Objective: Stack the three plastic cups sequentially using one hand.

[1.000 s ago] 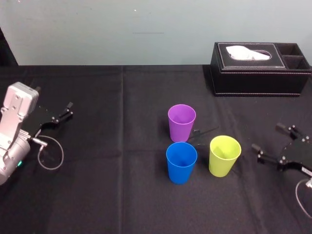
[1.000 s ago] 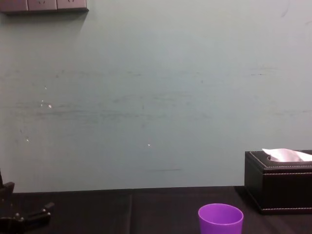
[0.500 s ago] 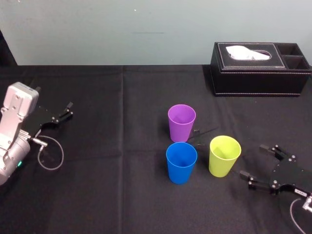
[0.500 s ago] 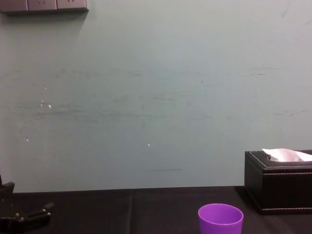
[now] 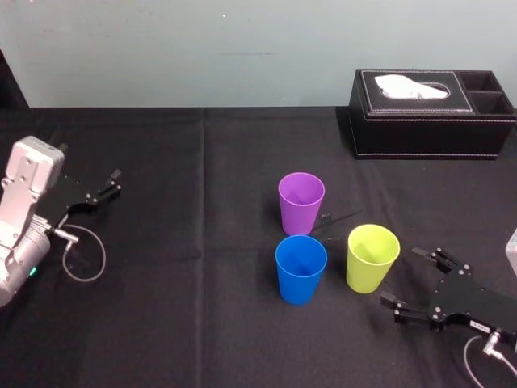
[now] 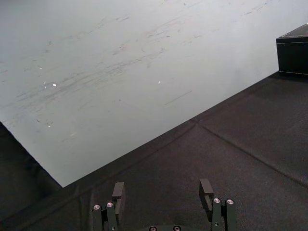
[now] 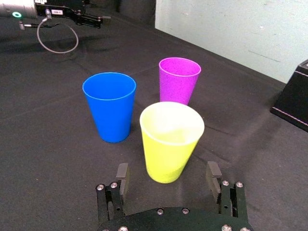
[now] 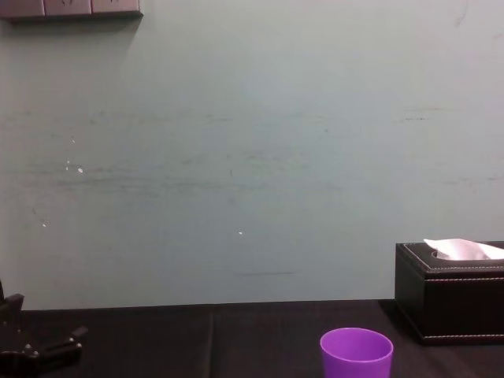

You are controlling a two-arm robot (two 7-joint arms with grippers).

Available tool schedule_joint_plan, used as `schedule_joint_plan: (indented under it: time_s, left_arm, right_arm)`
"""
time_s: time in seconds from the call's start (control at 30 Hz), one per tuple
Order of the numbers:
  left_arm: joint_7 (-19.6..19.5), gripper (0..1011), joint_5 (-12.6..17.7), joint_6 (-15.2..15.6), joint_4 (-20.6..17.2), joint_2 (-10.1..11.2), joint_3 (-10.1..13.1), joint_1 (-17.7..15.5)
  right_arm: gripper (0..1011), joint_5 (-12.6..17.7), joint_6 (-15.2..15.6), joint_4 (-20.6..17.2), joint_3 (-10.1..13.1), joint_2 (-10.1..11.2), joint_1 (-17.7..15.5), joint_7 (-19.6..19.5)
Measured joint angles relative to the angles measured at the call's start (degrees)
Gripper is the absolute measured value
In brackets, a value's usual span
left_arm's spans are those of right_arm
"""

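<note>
Three plastic cups stand upright and apart mid-table: a purple cup [image 5: 300,202] farthest back, a blue cup [image 5: 300,269] in front of it, and a yellow-green cup [image 5: 371,258] to the blue one's right. In the right wrist view the yellow-green cup [image 7: 171,141] is nearest, with the blue cup [image 7: 110,106] and purple cup [image 7: 179,79] beyond. My right gripper [image 5: 408,281] is open, low over the cloth just right of the yellow-green cup, jaws facing it without touching; the right gripper [image 7: 168,177] is empty. My left gripper [image 5: 107,184] rests open at the far left, and the left gripper [image 6: 162,190] holds nothing.
A black tissue box [image 5: 432,113] sits at the back right, well behind the cups. Black cloth [image 5: 186,307] covers the table. A thin cable loop [image 5: 83,255] hangs by the left arm. The purple cup's rim [image 8: 356,348] shows low in the chest view.
My right gripper has moved leftward and nearer the table's front edge, turning its open jaws toward the yellow-green cup. The cups and the left arm have not moved.
</note>
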Motion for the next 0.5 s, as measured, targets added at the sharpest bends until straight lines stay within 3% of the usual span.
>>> schedule_joint_plan:
  time_s: [0.5]
  left_arm:
    - [0.00, 1011, 0.00, 0.00, 0.00, 0.00, 0.00, 0.00]
  right_arm:
    - [1002, 0.19, 2.17, 0.26, 0.82, -2.81, 0.77, 1.23]
